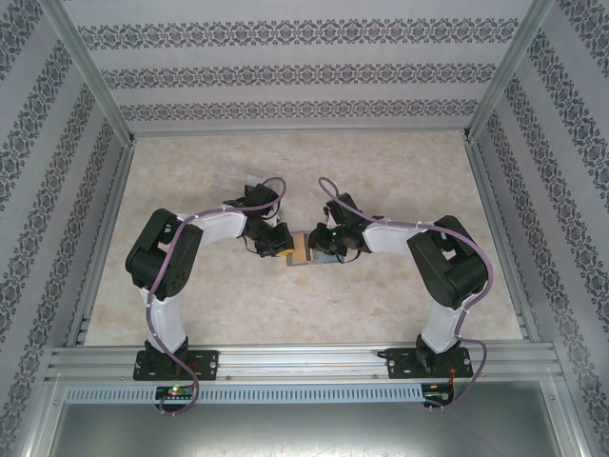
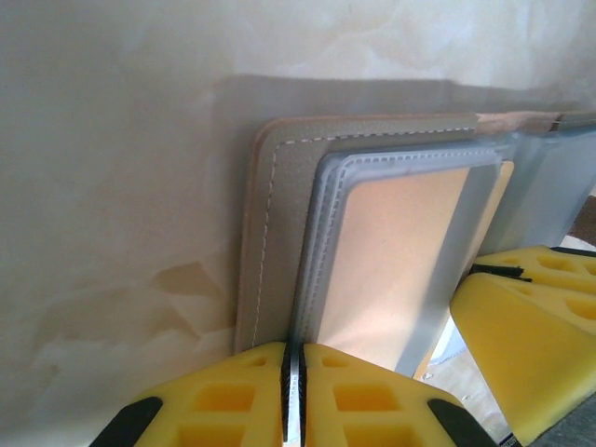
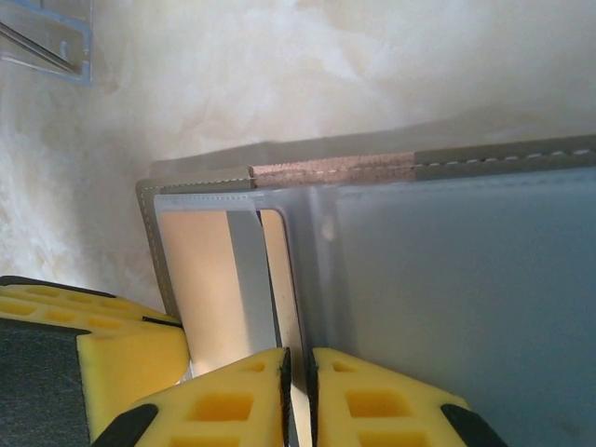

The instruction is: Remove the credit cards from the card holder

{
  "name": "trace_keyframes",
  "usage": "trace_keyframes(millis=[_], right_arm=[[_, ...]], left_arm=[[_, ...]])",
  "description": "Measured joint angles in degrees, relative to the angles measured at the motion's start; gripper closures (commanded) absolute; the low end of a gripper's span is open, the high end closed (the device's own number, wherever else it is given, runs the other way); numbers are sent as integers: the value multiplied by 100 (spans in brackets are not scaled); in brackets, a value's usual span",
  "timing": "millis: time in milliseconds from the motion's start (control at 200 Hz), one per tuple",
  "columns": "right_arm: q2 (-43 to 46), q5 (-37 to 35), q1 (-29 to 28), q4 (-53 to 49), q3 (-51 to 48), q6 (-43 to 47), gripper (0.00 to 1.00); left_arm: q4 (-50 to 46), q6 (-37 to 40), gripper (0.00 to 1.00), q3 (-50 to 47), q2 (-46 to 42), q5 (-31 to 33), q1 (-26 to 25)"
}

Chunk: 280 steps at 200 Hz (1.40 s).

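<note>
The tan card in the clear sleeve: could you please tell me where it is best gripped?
Pinch the tan card by its right edge, coming from the right gripper side: the clear sleeve looks stitched shut along its far and left edges, so that end seems the likely way out.

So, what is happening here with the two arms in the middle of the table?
Both arms meet at the centre of the table with the open card holder between them. The left gripper is shut on the lower edge of a clear sleeve of the holder, and a tan card sits inside that sleeve. The right gripper is not yet shut on a thin edge of the holder from the other side. The card is not yet pulled out.
</note>
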<state>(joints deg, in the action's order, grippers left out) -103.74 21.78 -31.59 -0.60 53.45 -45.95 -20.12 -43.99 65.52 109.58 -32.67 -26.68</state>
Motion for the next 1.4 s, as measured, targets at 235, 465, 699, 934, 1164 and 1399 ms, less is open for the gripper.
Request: trace_keyframes(millis=[235, 465, 699, 934, 1164, 1399], right_arm=[[-68, 20, 0, 31, 0, 79, 83], [-68, 74, 37, 50, 0, 114, 92], [46, 63, 37, 70, -74, 151, 99], [286, 35, 195, 39, -260, 313, 100], [302, 20, 297, 44, -350, 374, 96], [299, 39, 297, 39, -350, 372, 79]], left_arm=[[-2, 2, 86, 15, 9, 13, 0], [-20, 24, 87, 22, 9, 15, 0], [-81, 144, 85, 52, 9, 79, 0], [-179, 249, 83, 85, 9, 149, 0], [-227, 313, 84, 125, 9, 144, 0], [-328, 341, 83, 177, -225, 173, 0]])
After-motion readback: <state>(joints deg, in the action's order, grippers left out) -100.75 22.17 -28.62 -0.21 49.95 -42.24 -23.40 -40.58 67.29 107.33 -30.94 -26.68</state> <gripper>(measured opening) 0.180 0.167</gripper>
